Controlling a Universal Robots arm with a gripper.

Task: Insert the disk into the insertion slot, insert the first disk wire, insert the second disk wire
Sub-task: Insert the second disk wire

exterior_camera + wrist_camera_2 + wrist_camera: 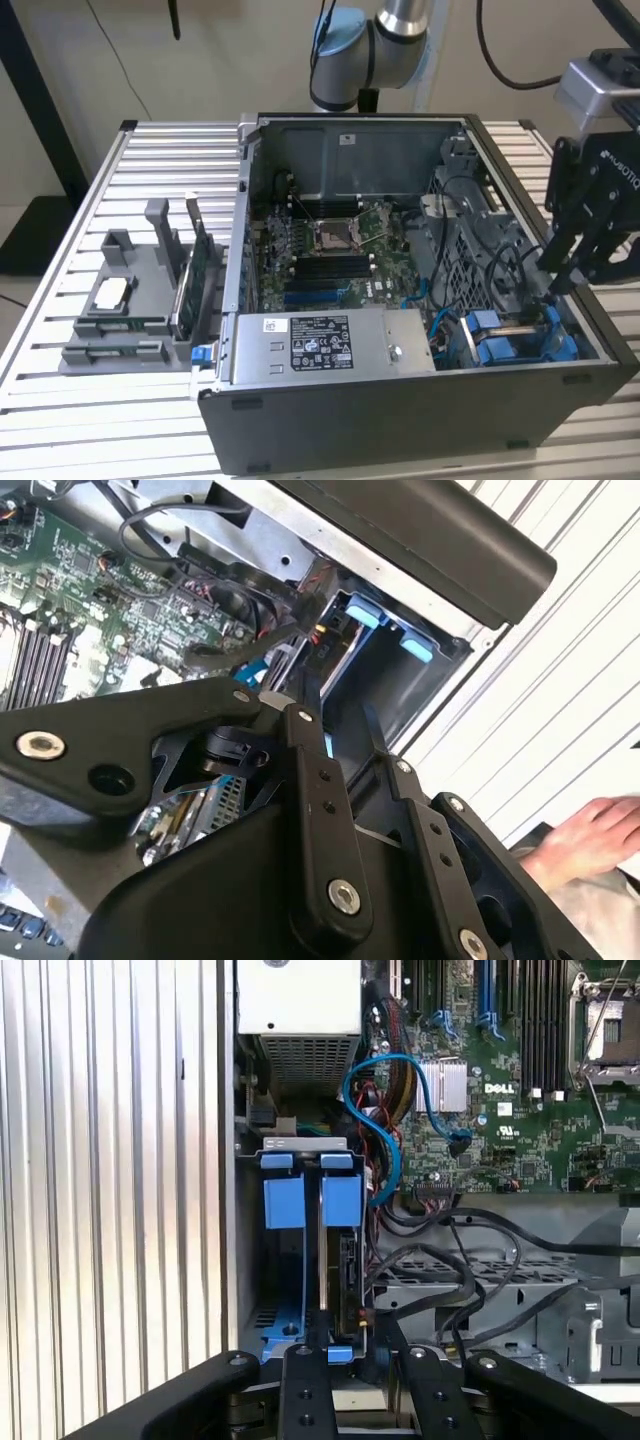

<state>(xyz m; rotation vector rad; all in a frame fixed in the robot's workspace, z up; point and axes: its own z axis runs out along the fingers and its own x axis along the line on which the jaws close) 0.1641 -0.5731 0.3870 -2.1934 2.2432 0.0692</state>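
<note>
First wrist view: claw [350, 1325] sits at end of silver-grey blue-framed disk [346, 1260] inside black computer case [380, 430]; insertion step, probably needs straight push.

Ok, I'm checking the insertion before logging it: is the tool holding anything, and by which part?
It cannot be told. The tool sits at the exposed end of the disk, by its blue carrier frame, but a grip isn't visible.

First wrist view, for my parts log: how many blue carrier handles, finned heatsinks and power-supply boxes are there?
Blue carrier handles: 2
Finned heatsink: 1
Power-supply box: 1
Total: 4
</note>
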